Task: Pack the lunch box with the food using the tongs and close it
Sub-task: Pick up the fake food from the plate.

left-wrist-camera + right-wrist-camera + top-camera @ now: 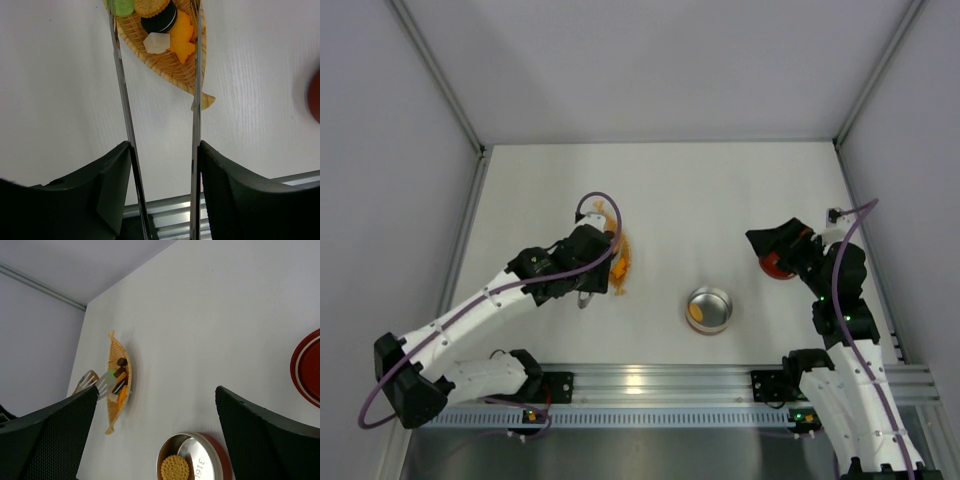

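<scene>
My left gripper point(162, 147) is part open, holding the tongs point(123, 90), one slim silver arm against each finger. The tongs' two arms stand apart, and their slotted tips point(97, 382) hover over a woven boat-shaped basket point(175, 67). The basket holds the food: a green piece point(122, 6), a tan cookie point(152, 6), a dark sandwich cookie point(159, 21), orange pieces point(182, 37) and a white piece point(156, 43). The lunch box point(709, 310) sits open at centre right with one tan cookie point(175, 468) inside. Its red lid point(307, 367) lies below my right gripper point(156, 390), which is open and holds nothing.
Grey walls enclose the white table point(720, 200) on the left, back and right. An aluminium rail point(650, 380) with both arm bases runs along the near edge. The basket point(623, 262) lies left of the tin.
</scene>
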Robot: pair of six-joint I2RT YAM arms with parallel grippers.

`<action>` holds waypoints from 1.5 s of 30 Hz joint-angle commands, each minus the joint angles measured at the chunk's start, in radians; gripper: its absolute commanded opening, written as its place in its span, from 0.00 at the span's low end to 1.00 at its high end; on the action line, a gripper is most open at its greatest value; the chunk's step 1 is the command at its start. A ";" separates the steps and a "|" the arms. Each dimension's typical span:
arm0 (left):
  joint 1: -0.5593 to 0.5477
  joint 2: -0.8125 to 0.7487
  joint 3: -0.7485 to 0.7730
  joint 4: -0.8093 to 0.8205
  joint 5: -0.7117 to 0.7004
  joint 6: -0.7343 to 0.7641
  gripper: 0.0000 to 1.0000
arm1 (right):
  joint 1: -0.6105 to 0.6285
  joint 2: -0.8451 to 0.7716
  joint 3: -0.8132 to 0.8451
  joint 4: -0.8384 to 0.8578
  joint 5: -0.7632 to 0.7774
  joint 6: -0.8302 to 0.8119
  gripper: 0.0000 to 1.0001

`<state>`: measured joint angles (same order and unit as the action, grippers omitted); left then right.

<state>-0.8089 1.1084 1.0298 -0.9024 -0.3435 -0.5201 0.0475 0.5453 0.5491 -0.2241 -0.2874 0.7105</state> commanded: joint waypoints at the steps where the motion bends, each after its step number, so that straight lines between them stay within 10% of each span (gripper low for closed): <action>1: 0.013 0.008 -0.008 0.076 0.034 0.029 0.59 | -0.009 0.001 -0.001 0.077 -0.010 0.003 0.99; 45: 0.083 0.087 -0.014 0.129 0.087 0.066 0.47 | -0.009 0.033 -0.006 0.089 -0.010 -0.011 0.99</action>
<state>-0.7326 1.2095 0.9924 -0.7944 -0.2428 -0.4648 0.0475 0.5728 0.5419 -0.2058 -0.2897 0.7094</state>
